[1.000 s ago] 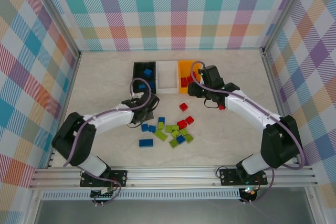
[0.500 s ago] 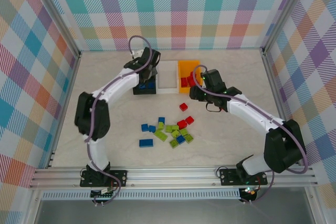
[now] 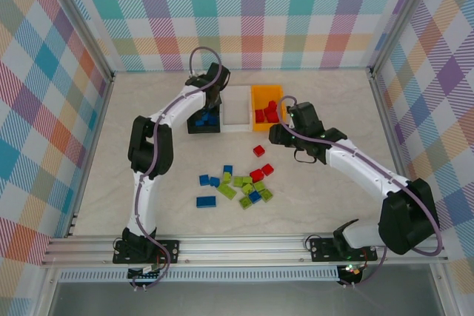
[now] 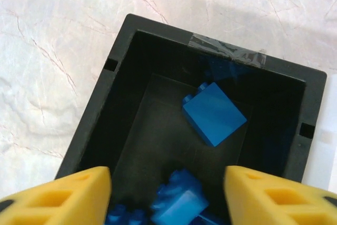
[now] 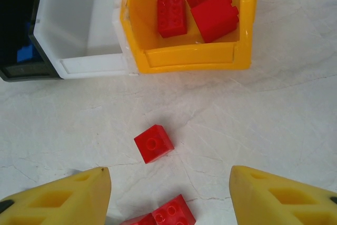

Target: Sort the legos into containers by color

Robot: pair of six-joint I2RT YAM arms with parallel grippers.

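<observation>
Three bins (image 3: 237, 128) sit in a row (walls touching) near the table's (image 3: 148, 123) far edge, with bricks (image 3: 266, 115) inside the left and right ones. Loose bricks (image 3: 237, 186) lie clustered in front of them, mid-table.

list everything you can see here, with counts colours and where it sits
black bin: one, black, left end of the bin row
white bin: one, white, middle of the row
orange bin: one, orange, right end
binned blue bricks: at least three, blue, in the black bin
binned red bricks: about three, red, in the orange bin
loose red bricks: three, red, on the table
loose blue bricks: five, blue, table pile
loose green bricks: about eight, lime, table pile
table: one, pale marbled
left end effector: yellow fingers, open, above the black bin
right end effector: yellow fingers, open, above the loose red bricks
</observation>
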